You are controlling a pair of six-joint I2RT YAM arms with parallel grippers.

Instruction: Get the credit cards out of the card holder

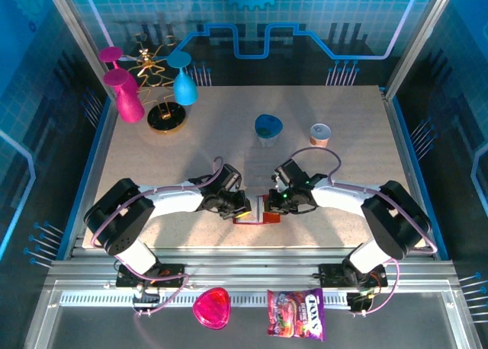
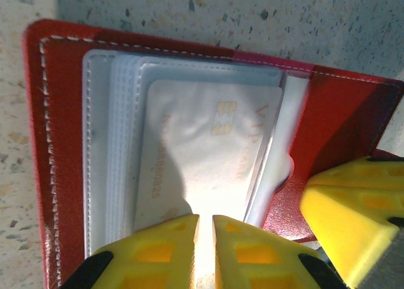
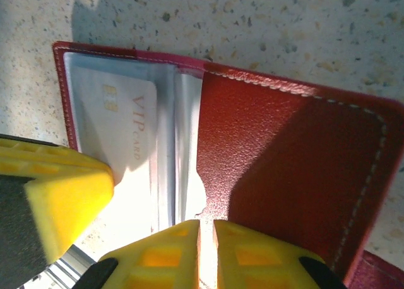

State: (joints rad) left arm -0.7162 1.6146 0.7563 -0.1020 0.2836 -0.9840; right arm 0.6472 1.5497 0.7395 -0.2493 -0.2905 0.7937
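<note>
Close to my side of the counter (image 1: pixel 191 235), the card holder (image 2: pixel 63 144) lies open between both tools. My left tool (image 2: pixel 205 251) is pressed together on the near edge of the pale card (image 2: pixel 202 156) in its clear sleeve. My right tool (image 3: pixel 205 251) is closed over the middle of the holder. I judge the card thin, stiff and slick, and the sleeves floppy. I'd grip its exposed short edge and draw it straight out with the cover pinned.

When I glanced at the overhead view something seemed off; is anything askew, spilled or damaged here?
Mostly tidy. The pink glass at the far left leans sharply, unlike the blue glass beside it. In the open card holder, the clear sleeves lie flat.
</note>
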